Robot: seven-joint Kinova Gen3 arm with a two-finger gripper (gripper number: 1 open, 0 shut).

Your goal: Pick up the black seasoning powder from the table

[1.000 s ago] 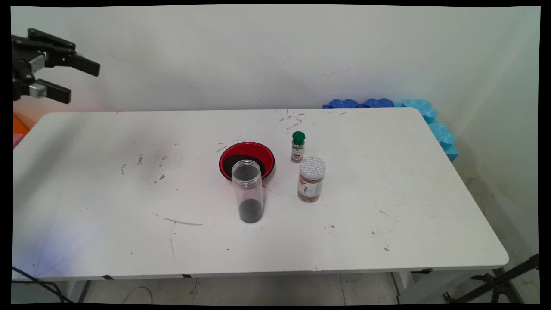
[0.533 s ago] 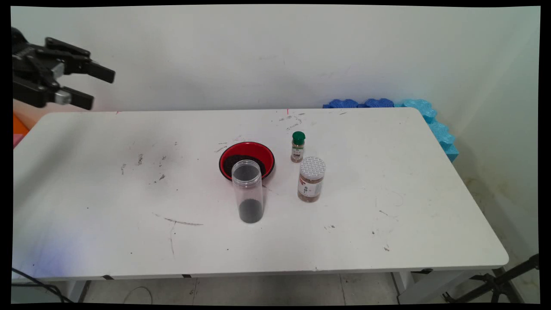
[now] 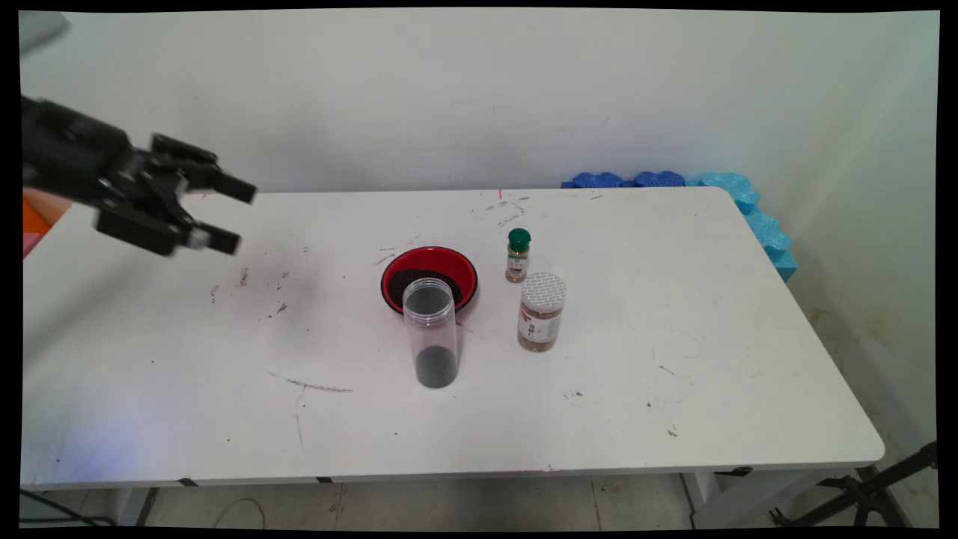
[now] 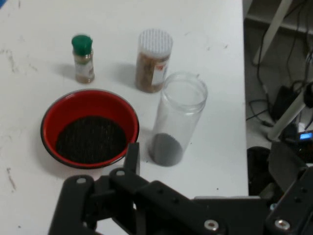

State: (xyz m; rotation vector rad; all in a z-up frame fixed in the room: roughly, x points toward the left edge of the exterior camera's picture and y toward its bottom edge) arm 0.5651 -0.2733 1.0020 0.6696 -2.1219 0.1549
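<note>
- Hovering above the tabletop's far left corner, the black gripper (image 3: 236, 215) points toward the middle of the table, its two fingers spread wide with nothing between them and nothing touching them.
- In the hand view both fingers show, one rising from the bottom edge in front of the bowl (image 4: 89, 128), the other at the right past the table's edge.
- Nearest to the gripper is that red bowl (image 3: 429, 279), near the tabletop's centre and well apart from the fingers; it has a black rim and holds a dark, grainy heap.
- A clear jar (image 3: 432, 332) stands upright with no lid, just beside the bowl on the side toward the near edge. It has a dark layer at its bottom. Whether it touches the bowl cannot be told.
- A spice jar (image 3: 540, 311) with a white lid and brown contents stands upright on the side of the clear jar toward the right edge, apart from it.
- A small bottle (image 3: 517, 255) with a green cap stands between the spice jar and the far edge, near the bowl.
- The white table (image 3: 673, 389) is scuffed with dark marks and scratches, mostly on its left half and near the far edge.
- Behind it is a plain pale wall (image 3: 449, 97).
- Blue foam blocks (image 3: 748, 209) sit off the far right corner, against the wall.
- A black stand leg (image 3: 861, 490) shows on the floor beyond the near right corner.
</note>
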